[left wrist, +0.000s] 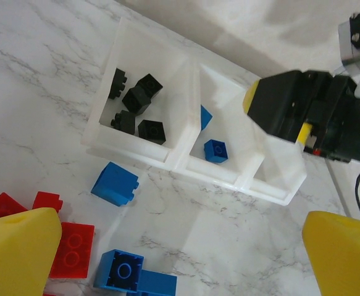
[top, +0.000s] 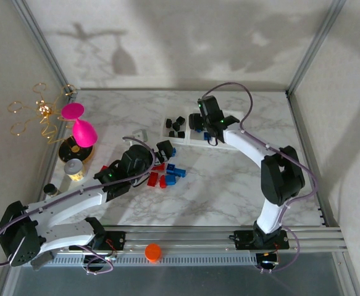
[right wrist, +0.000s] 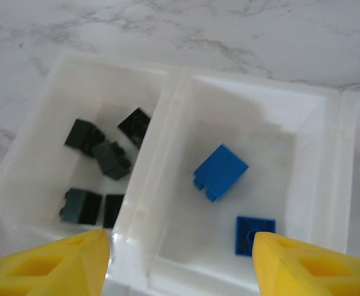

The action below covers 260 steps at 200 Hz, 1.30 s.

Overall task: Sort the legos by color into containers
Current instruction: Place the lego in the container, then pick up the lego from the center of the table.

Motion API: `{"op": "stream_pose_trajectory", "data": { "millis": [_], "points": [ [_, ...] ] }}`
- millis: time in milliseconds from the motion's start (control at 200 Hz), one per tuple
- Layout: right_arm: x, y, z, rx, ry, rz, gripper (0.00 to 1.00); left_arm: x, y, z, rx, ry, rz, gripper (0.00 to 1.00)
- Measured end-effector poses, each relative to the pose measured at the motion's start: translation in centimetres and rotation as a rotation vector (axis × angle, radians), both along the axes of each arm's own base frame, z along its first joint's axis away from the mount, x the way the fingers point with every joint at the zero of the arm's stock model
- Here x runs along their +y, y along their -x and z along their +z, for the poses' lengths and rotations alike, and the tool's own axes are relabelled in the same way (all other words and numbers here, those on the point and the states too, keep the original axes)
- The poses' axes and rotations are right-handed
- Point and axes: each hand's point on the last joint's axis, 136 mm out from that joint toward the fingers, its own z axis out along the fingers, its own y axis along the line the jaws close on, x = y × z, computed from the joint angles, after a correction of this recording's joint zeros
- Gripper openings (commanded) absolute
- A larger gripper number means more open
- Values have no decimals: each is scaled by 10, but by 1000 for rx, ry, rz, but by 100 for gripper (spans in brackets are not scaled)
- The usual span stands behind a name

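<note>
Two blue legos (right wrist: 220,172) lie in the middle container (right wrist: 260,86), five black legos (right wrist: 110,157) in the left container (right wrist: 31,142). We see our right pincer (right wrist: 180,240) hanging above the middle one, jaws apart and empty; our left pincer (left wrist: 181,229) gapes, empty, over loose red legos (left wrist: 73,248) on the marble surface (left wrist: 229,246).

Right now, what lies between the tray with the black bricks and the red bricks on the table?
A loose blue brick lies between that tray and the red bricks; the left wrist view shows it.
</note>
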Motion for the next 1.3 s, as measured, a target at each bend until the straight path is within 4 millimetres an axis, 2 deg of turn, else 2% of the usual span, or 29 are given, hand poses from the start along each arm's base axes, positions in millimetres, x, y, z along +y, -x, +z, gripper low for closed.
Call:
{"op": "stream_pose_trajectory", "data": {
  "millis": [280, 611, 811, 966, 1136, 1302],
  "points": [
    [26, 55, -26, 75, 26, 116, 69, 7, 10, 10, -12, 19, -10, 100],
    [53, 134, -60, 170, 67, 244, 74, 25, 31, -17, 45, -2, -14, 100],
    [55, 176, -90, 249, 90, 294, 77, 36, 41, -29, 76, -4, -4, 100],
    [57, 191, -100, 273, 98, 306, 77, 41, 46, -33, 81, 17, 7, 100],
    [56, 184, -103, 246, 116, 281, 75, 42, 47, -36, 89, 23, 14, 100],
    [55, 182, -119, 248, 158, 303, 72, 42, 47, -36, 90, 27, 16, 100]
  ]
}}
